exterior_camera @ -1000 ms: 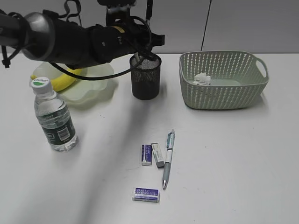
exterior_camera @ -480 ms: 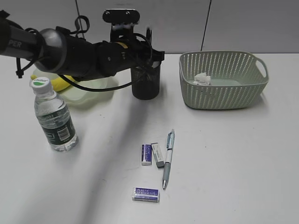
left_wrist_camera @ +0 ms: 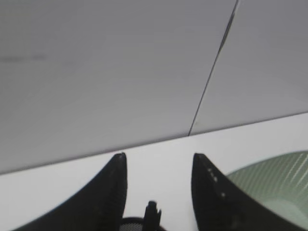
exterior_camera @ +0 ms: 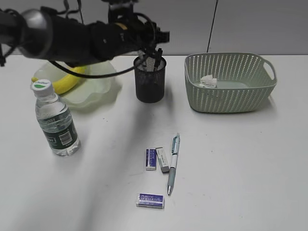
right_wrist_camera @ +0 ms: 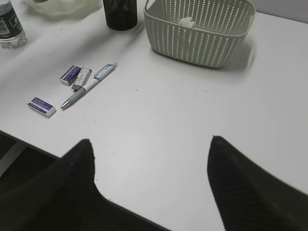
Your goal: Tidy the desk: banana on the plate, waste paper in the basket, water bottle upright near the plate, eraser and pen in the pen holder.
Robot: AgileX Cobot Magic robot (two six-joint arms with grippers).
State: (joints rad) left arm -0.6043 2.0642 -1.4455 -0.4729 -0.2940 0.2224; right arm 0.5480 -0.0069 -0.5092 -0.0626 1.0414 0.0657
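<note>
You see the left gripper (exterior_camera: 155,48) only partly: its arm crosses in front of the plate (exterior_camera: 96,91) and hides part of the banana (exterior_camera: 65,83). Its jaws stand apart, empty, directly above the pen holder (exterior_camera: 150,79), where a dark item pokes up, unidentifiable. The right gripper (right_wrist_camera: 151,159) shows spread fingertips holding nothing. Front of the pen holder lie three erasers (exterior_camera: 150,159) and the pen (exterior_camera: 173,162). Left stands the water bottle (exterior_camera: 55,120), upright. Right, the basket (exterior_camera: 230,82) contains the waste paper (exterior_camera: 208,81).

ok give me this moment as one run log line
left gripper: open above black mesh pen holder | right gripper: open, idle | grey pen, three erasers on desk | yellow banana on plate
</note>
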